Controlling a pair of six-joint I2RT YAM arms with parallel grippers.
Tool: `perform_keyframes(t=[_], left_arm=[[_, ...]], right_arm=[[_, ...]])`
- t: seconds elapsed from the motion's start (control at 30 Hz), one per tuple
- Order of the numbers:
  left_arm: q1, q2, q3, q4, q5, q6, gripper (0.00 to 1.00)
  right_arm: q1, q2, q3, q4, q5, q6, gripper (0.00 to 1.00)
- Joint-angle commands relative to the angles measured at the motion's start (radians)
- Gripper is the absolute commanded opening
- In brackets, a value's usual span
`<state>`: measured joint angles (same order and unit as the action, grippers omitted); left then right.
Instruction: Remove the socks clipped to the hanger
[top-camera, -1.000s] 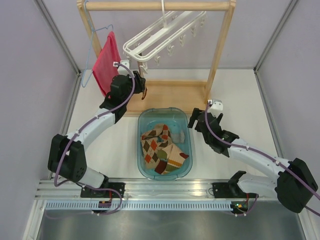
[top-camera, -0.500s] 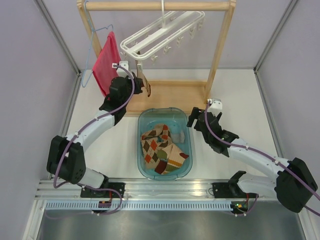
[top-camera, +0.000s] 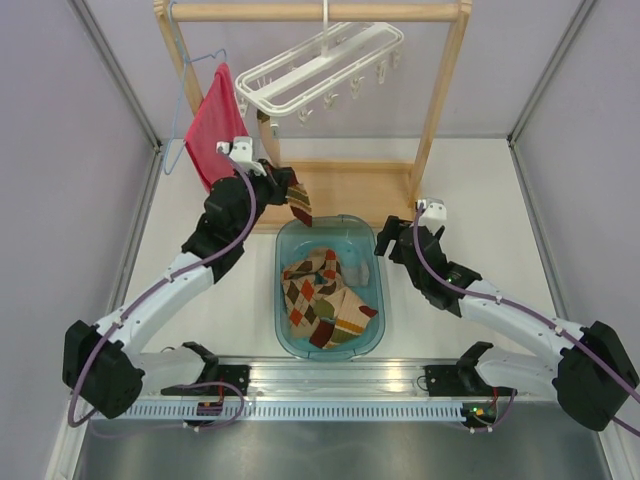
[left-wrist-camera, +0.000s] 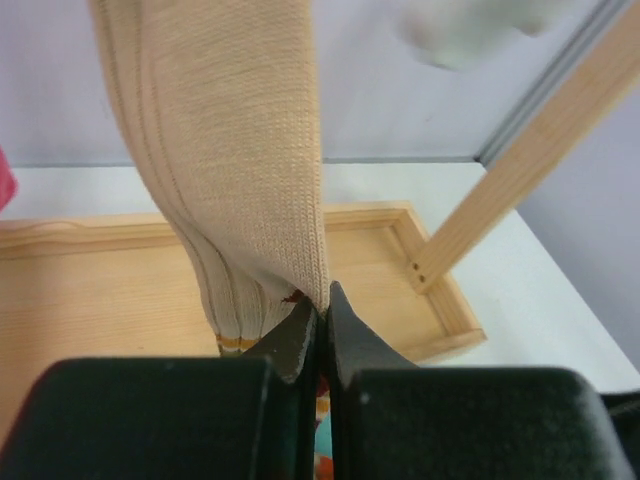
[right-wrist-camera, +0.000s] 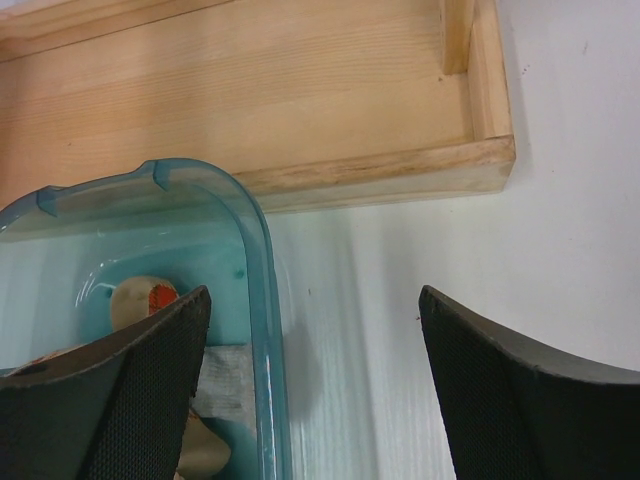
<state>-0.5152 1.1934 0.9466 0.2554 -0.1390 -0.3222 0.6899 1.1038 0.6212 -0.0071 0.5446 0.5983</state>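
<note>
The white hanger (top-camera: 322, 62) hangs tilted from the wooden rack's top bar. One sock (top-camera: 270, 142) runs taut from the hanger's left corner down to my left gripper (top-camera: 288, 188), and its patterned end (top-camera: 300, 208) dangles over the tub. In the left wrist view the gripper (left-wrist-camera: 322, 312) is shut on this beige ribbed sock (left-wrist-camera: 235, 170), whose top leaves the frame. Several argyle socks (top-camera: 322, 295) lie in the blue tub (top-camera: 378, 300). My right gripper (top-camera: 386, 240) is open and empty beside the tub's right rim (right-wrist-camera: 262, 300).
A red-pink cloth (top-camera: 210, 125) on a thin blue wire hanger (top-camera: 185, 90) hangs at the rack's left post, close behind my left arm. The rack's wooden base tray (top-camera: 350, 188) lies behind the tub, and it also shows in the right wrist view (right-wrist-camera: 300, 90). Grey walls enclose both sides.
My left gripper has drawn back toward the tub and higher, pulling the sock taut. The hanger has swung left and up. The right arm has barely moved.
</note>
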Motion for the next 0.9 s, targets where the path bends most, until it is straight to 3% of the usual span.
perform_keyframes(t=[0.0,0.5,0.87], left_arm=[[-0.101,-0.052,-0.002,-0.042,-0.040,0.017,0.02],[-0.379,-0.146,0.037,-0.232,-0.086,0.017,0.02],[-0.448,-0.262,0.075,-0.435,-0.073,0.070,0.02]], right_arm=[[-0.004,-0.019,-0.008,0.018,-0.017,0.004,0.88],[-0.004,-0.088,-0.005,-0.028,-0.081,-0.014,0.85],[0.000,-0.167,0.032,-0.079,-0.135,-0.061,0.84]])
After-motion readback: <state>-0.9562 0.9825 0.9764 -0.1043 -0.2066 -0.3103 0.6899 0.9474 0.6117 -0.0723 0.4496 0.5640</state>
